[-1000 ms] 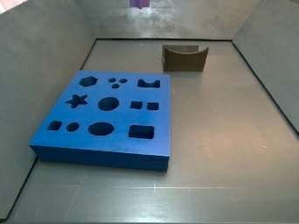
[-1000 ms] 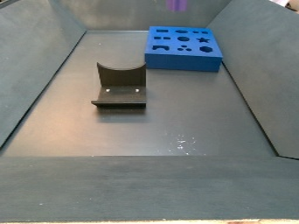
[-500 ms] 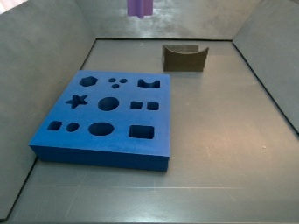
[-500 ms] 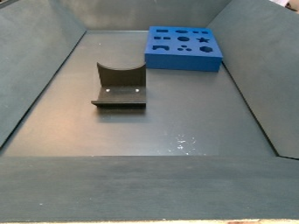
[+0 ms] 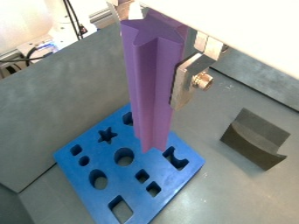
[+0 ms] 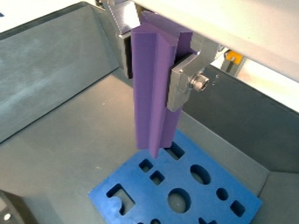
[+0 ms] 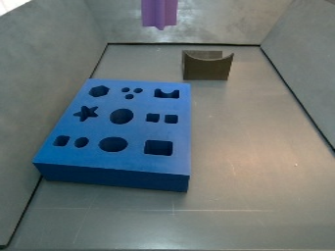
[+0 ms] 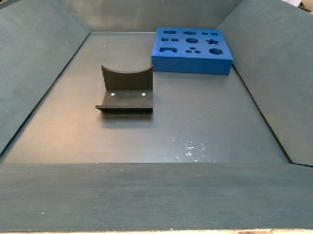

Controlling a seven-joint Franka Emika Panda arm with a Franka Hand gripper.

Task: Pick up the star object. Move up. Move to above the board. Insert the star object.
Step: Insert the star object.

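The star object (image 5: 152, 79) is a tall purple prism with a star-shaped end, hanging upright. My gripper (image 5: 156, 86) is shut on its upper part, a silver finger (image 5: 187, 80) pressed to its side. In both wrist views the star object (image 6: 152, 92) hangs high above the blue board (image 6: 140, 188), its lower end over the board's (image 5: 187, 168) upper edge. The gripper (image 6: 152, 74) grips it between both fingers (image 6: 181, 83). In a side view only the star object's lower end (image 7: 157, 12) shows at the upper edge, behind the board (image 7: 112, 175). The board (image 8: 189, 62) lies at the left, nearer the front.
The dark fixture (image 7: 207, 65) stands on the floor behind the board; it shows too in another side view as the fixture (image 8: 126, 90) in mid-floor. Grey walls enclose the floor on all sides.
More of the star object's lower end now shows at the upper edge of a side view. It has left the other side view. Board and fixture have not moved.
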